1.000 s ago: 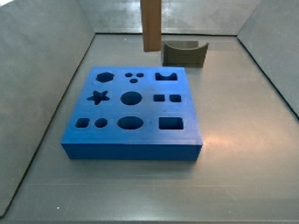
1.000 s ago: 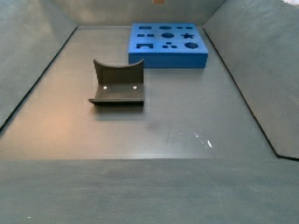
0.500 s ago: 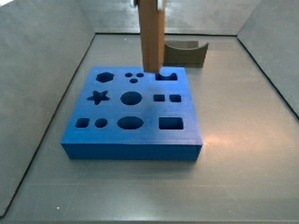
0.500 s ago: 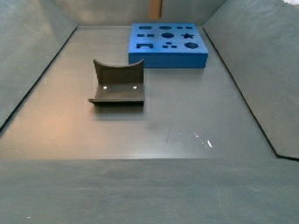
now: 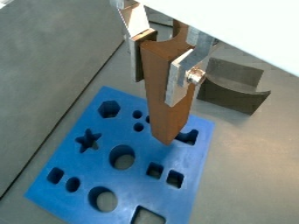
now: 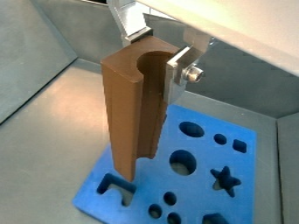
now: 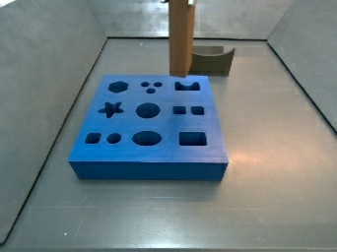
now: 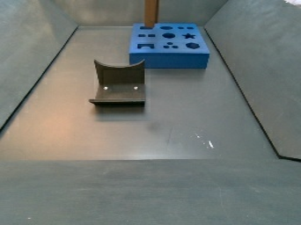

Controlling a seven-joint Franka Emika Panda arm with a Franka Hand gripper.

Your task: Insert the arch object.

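The arch object, a tall brown bar (image 7: 182,37) with a groove in its top end (image 6: 132,105), hangs upright in my gripper (image 5: 160,61). The silver fingers (image 6: 179,70) are shut on its upper part in both wrist views. In both side views the gripper itself is above the frame. The bar's lower end hovers just above the blue board (image 7: 149,148), over its far edge near the arch-shaped hole (image 7: 192,87). That hole also shows beside the bar's foot in a wrist view (image 6: 114,184). The bar shows small at the board's far end in a side view (image 8: 150,10).
A squat dark block with a scooped top (image 7: 211,59) stands beyond the board, close to the bar; it also shows in a side view (image 8: 118,83) and in a wrist view (image 5: 233,87). The board (image 8: 171,44) has several other shaped holes. Grey walls enclose the floor.
The bar came down towards the board's far edge, then shifted sideways towards the arch-shaped hole. It has come into view in the side view that lacked it before.
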